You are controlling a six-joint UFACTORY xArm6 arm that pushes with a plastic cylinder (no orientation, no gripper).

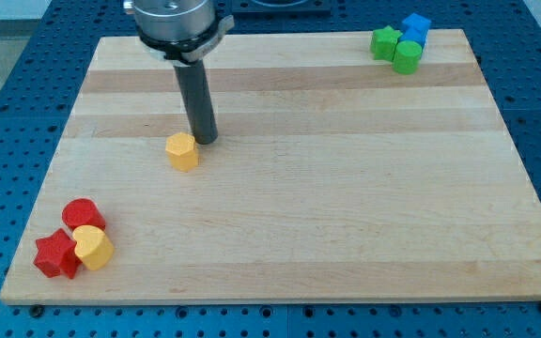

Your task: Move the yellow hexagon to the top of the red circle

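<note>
Yellow hexagon (182, 150) on tabletop (346, 207), view's upper left, well apart from red circle (83, 214) at lower left. My tip (205, 141) just beside its upper right. No jaws, only rod. Looks light, rigid, slides easily; I'd push a flat face squarely.
</note>
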